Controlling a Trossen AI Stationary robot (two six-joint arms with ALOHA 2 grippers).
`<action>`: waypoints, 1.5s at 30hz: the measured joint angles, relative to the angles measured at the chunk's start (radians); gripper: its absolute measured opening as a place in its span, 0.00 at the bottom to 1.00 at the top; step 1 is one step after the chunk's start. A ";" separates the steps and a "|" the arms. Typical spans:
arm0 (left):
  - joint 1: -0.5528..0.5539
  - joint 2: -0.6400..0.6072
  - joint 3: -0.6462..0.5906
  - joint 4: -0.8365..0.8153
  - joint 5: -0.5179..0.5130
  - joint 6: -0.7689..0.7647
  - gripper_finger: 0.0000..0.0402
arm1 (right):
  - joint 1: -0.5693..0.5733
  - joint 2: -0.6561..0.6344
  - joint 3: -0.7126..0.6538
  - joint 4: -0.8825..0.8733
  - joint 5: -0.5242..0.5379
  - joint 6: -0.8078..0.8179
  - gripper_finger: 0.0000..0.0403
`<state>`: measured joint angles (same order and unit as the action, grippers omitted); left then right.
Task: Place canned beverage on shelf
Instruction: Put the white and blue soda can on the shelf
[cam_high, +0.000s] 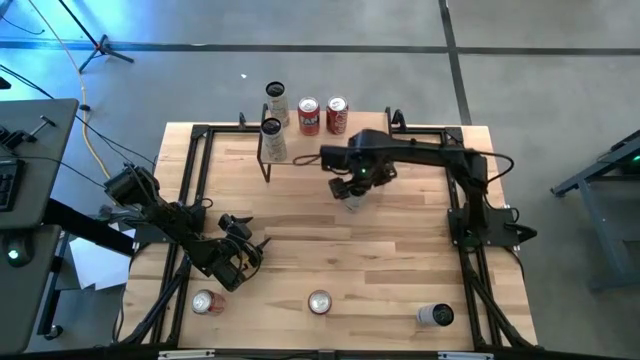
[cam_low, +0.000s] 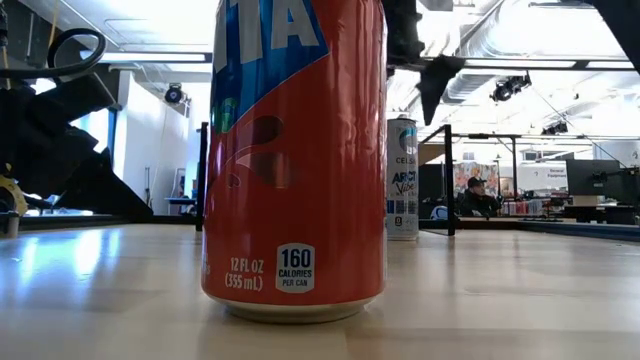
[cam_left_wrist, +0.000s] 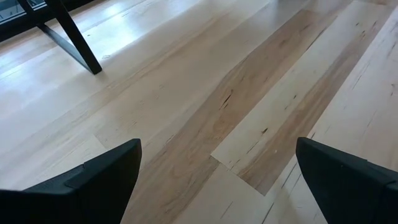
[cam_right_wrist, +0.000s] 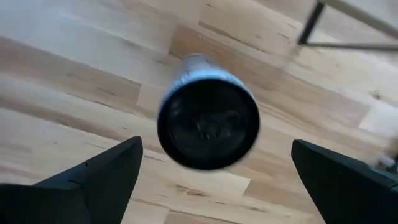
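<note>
Right wrist view: right hand hangs directly over a dark-topped can that stands upright on the surface, fingers spread wide on either side and nothing held. In the high view this hand sits just in front of the shelf, which already carries three cans, a pale one at the left end and two red ones further back; a fourth pale can stands at its far left edge. Left hand waits wide and empty near the front left of the surface. Judged step: descent to grasp. To do it well, keep the can centred between the fingers, lower straight, close on the mid-body below the rim, and lift vertically before moving toward free shelf space on the right. Risk: an off-centre finger tipping the can. Three more cans wait along the front edge.
</note>
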<state>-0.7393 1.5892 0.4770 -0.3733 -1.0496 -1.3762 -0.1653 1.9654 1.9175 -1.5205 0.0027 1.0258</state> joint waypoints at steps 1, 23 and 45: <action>0.000 0.000 0.000 0.000 0.000 0.000 1.00 | -0.008 0.001 0.000 0.007 -0.006 -0.026 0.99; 0.000 0.000 0.000 0.004 0.000 0.000 1.00 | 0.005 0.037 -0.001 0.028 0.050 -0.033 0.91; 0.000 0.000 0.000 0.005 0.000 0.000 1.00 | 0.044 0.043 -0.001 -0.004 0.079 0.207 0.59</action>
<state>-0.7394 1.5894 0.4770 -0.3679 -1.0496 -1.3758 -0.1217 2.0079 1.9167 -1.5246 0.0816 1.2324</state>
